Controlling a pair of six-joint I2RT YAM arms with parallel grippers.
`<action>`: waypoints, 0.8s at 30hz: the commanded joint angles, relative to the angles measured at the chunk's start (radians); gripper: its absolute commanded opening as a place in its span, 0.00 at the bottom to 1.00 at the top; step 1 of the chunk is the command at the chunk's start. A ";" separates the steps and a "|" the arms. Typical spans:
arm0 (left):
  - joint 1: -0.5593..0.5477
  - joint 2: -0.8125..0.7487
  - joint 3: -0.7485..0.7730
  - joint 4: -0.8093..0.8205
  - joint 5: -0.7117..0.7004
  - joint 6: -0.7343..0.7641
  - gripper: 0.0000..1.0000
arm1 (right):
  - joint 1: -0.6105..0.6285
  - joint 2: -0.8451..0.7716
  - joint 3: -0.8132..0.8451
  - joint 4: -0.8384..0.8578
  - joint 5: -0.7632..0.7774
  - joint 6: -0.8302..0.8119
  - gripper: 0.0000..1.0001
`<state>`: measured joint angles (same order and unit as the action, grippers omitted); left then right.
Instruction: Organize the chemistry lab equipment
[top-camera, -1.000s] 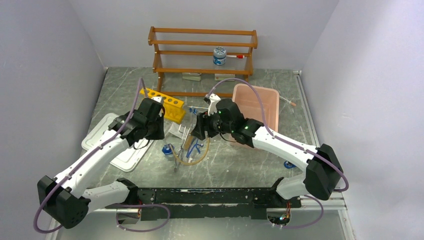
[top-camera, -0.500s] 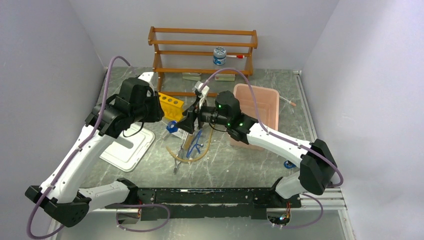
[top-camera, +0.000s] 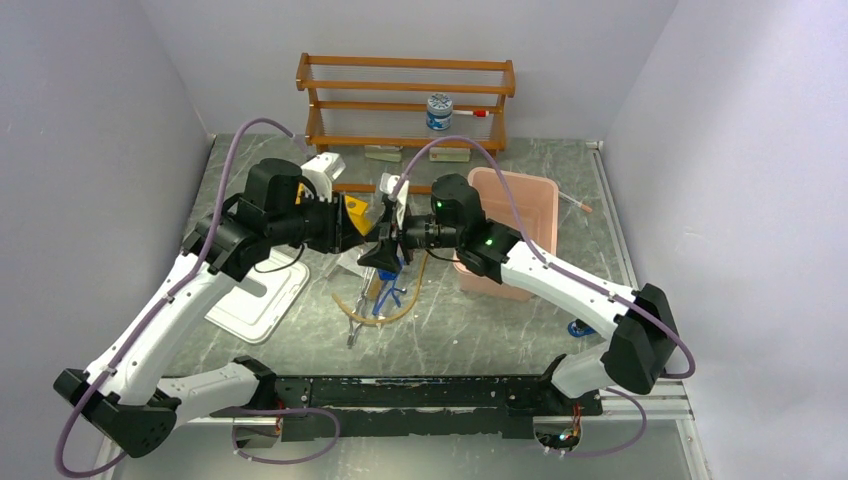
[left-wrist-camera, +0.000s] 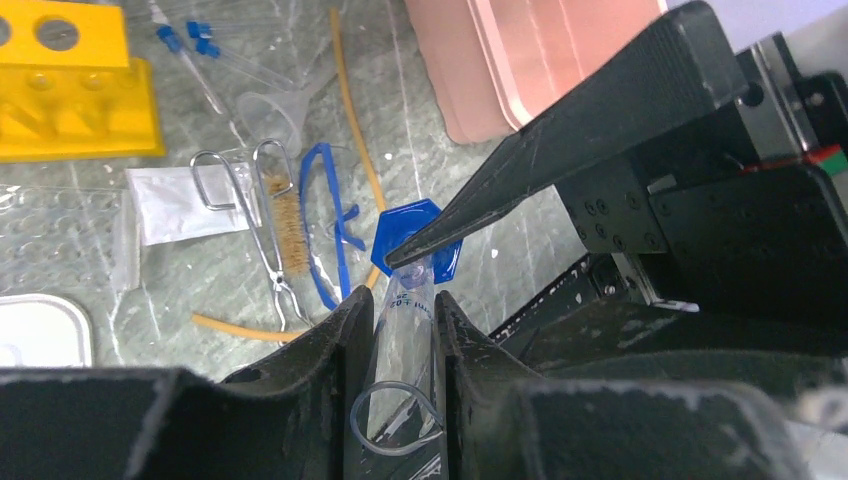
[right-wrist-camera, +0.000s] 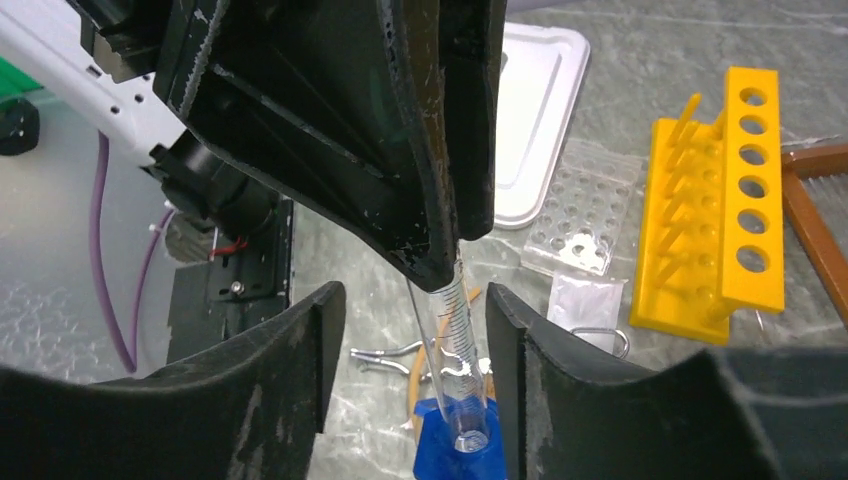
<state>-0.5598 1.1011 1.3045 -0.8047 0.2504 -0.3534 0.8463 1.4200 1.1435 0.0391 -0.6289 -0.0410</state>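
Note:
My left gripper (left-wrist-camera: 400, 325) is shut on a clear graduated cylinder (left-wrist-camera: 405, 335) with a blue hexagonal base (left-wrist-camera: 415, 240), held above the table. My right gripper (right-wrist-camera: 412, 300) is open, its jaws on either side of the cylinder (right-wrist-camera: 455, 330) near the blue base (right-wrist-camera: 450, 455); one fingertip (left-wrist-camera: 410, 250) touches the base. Both grippers meet mid-table in the top view, left gripper (top-camera: 362, 238), right gripper (top-camera: 385, 250). The yellow rack (top-camera: 352, 212) lies behind them. Tan hose (left-wrist-camera: 355, 130), metal tongs (left-wrist-camera: 265, 230), blue safety glasses and blue-capped tubes (left-wrist-camera: 200, 50) lie on the table below.
A pink bin (top-camera: 520, 215) stands to the right and a white tray (top-camera: 255, 305) to the left. A wooden shelf (top-camera: 405, 100) at the back holds a white-lidded jar (top-camera: 439, 112). A clear well plate (right-wrist-camera: 590, 210) and a funnel (left-wrist-camera: 275, 115) lie near the rack.
The left arm rose and swung right to meet the right gripper. The blue-based cylinder left the table and is now up between both grippers.

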 joint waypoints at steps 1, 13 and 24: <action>-0.006 -0.031 -0.036 0.077 0.116 0.047 0.23 | -0.009 0.005 0.037 -0.104 -0.043 -0.067 0.53; -0.006 -0.034 -0.037 0.078 0.131 0.051 0.22 | -0.016 0.021 0.045 -0.146 -0.038 -0.104 0.43; -0.003 -0.008 0.014 0.120 0.052 -0.038 0.73 | -0.045 0.023 0.065 -0.158 -0.040 -0.097 0.11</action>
<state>-0.5602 1.0828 1.2663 -0.7517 0.3435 -0.3367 0.8188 1.4532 1.1942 -0.1337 -0.6792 -0.1482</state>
